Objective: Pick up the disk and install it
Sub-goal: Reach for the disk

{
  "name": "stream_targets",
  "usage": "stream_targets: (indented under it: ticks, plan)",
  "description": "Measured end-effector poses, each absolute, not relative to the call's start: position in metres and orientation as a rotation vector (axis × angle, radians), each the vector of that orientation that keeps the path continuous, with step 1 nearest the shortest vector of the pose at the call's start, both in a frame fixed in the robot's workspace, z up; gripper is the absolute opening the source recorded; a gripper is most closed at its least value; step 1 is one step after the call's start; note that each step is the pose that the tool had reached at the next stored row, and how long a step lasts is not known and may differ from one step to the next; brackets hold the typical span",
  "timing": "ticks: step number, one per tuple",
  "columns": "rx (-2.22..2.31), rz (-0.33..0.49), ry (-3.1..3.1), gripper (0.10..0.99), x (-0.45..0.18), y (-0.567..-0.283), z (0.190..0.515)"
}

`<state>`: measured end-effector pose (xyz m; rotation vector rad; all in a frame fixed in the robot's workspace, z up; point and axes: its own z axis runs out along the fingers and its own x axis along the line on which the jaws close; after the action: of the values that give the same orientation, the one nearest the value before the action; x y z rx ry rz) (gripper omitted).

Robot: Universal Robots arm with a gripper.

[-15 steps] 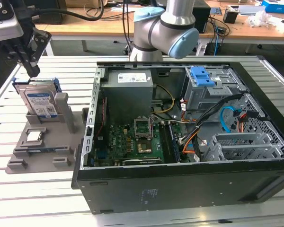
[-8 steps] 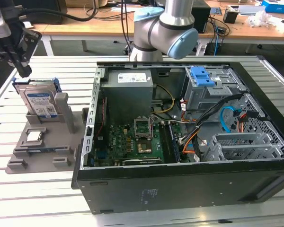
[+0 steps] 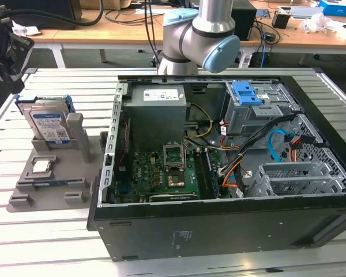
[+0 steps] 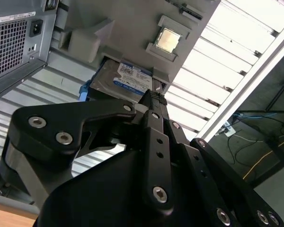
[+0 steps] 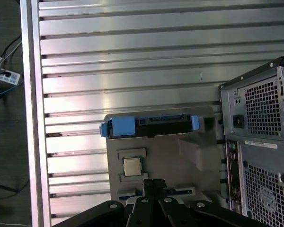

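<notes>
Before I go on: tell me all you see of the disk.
The disk is a silver metal hard drive with a white-and-blue label and blue plastic rails along its edges. It stands on edge in a slot of the grey holder, at the exterior view's left, outside the computer case. Nothing grips it.

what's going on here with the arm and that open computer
A robot arm is working to fit the disk into the open computer case. The disk stands upright in a grey holder beside the case, not yet picked up. In the first wrist view the gripper hangs above the holder, shut and empty.
</notes>
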<state>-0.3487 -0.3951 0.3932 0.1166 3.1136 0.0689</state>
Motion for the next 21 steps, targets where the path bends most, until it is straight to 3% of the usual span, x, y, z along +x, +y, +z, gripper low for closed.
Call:
stream_targets:
  ticks: [8,21]
  plan:
    - [0.117,0.068,3.114,0.106,-0.365,-0.378,0.393]
    - [0.117,0.068,3.114,0.106,-0.368,-0.378,0.393]
